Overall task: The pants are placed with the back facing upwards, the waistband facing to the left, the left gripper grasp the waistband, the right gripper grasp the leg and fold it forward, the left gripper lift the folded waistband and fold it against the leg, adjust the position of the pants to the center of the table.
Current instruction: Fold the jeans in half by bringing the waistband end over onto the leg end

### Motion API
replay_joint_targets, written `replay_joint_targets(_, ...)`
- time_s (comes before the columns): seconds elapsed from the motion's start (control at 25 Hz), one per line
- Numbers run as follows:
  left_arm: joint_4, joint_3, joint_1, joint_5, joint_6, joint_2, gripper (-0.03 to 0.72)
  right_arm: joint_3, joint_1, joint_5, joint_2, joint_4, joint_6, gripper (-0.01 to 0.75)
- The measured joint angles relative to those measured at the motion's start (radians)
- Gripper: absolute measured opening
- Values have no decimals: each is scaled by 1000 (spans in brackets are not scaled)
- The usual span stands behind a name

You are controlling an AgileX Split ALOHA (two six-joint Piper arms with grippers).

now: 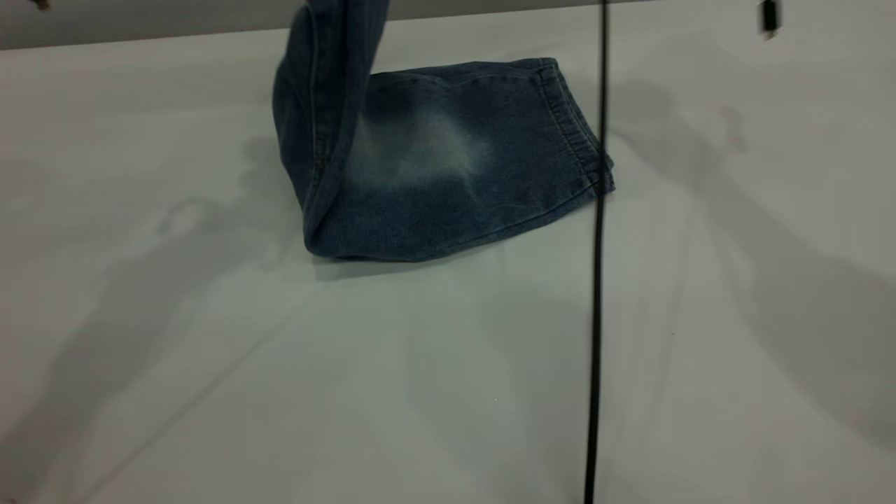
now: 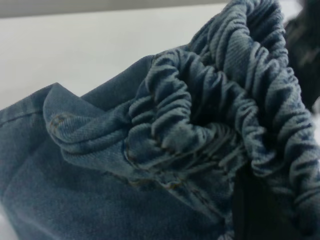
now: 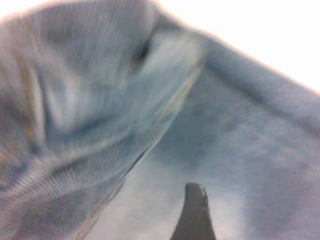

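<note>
The pants (image 1: pixel 434 175) lie on the far half of the white table (image 1: pixel 210 364), a little left of its middle in the exterior view, with bare tabletop spread out in front of them. A thin black cable (image 1: pixel 596 315) hangs down the picture in front of the pants' right end. The nearer part of the pants lies flat: 1 leg (image 1: pixel 448 189) with a pale faded oval, its stitched hem pointing right. At the left end the cloth bends upward into a raised fold that runs out of the top of the picture.

In the left wrist view the ruched waistband (image 2: pixel 215 115) is bunched close to the camera, but whether the left gripper is clamped on it I cannot tell. In the right wrist view, 1 dark fingertip of the right gripper (image 3: pixel 194 212) sits over blurred denim; its spread cannot be told.
</note>
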Motion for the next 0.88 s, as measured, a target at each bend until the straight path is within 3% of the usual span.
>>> replay_joint_targets(0.24, -15, 0, -76, -74, 6, 86, 195, -180, -102, 5, -21, -4, 38, 493)
replay_joint_targets(0.48, -95, -54, -160, -205, 81, 219, 195, -199, -150, 3, -61, 4, 39, 493)
replay_joint_targets(0.8, -160, -224, -212, -145, 159, 398, 195, -200, -144, 1, -60, 19, 42, 493)
replay_joint_targets(0.88, -156, -232, -212, -118, 168, 403, 224, -200, -145, 1, -60, 5, 42, 493)
